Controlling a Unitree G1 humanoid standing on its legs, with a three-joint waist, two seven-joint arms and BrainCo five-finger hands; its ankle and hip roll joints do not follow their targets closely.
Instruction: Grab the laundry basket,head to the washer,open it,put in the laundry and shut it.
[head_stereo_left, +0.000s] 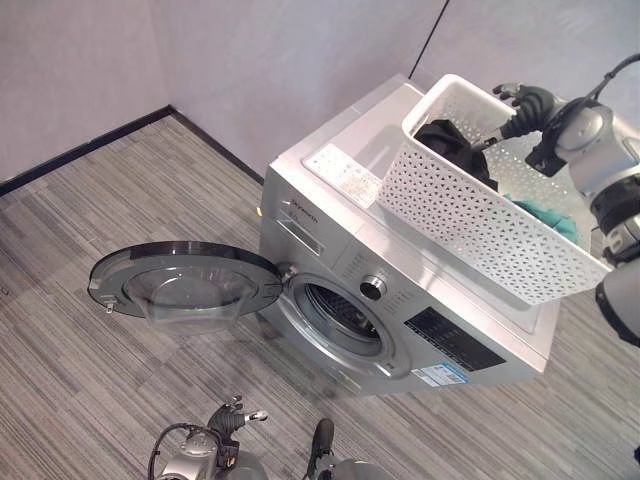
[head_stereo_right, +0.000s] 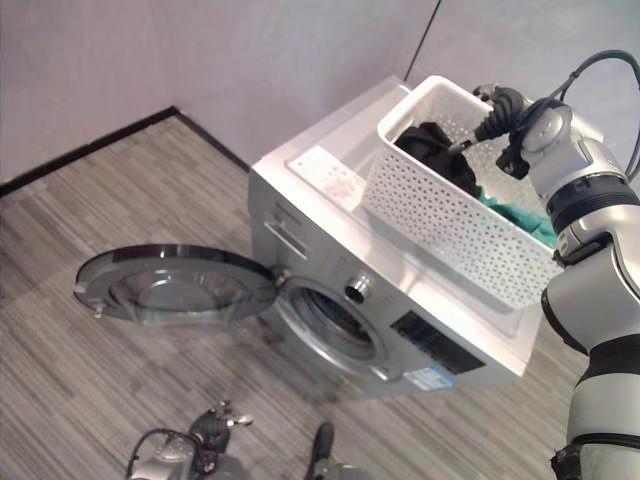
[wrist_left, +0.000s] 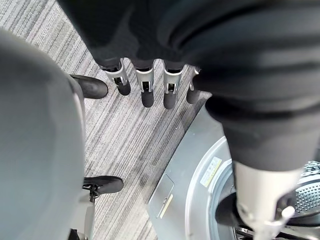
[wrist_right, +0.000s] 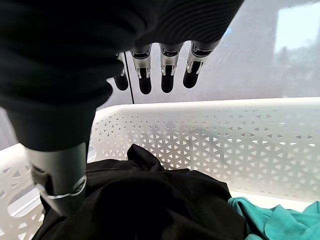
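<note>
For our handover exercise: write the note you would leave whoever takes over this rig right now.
Right hand: open, over the black garment in the white basket; nothing held.
Left hand: open, idle, in front of the washer.
Basket sits on top of the washer; a teal garment also lies inside.
Done: basket delivered, washer door open.
Left: load both garments into the drum, shut the door.

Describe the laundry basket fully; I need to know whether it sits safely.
The laundry basket is white, rectangular, plastic-looking, its walls perforated with small triangular holes under a solid rim. It sits on top of the silver washer, its base fully within the washer's edges. Inside lie a black garment and a teal one. The right hand hovers over it, fingers relaxed.
</note>
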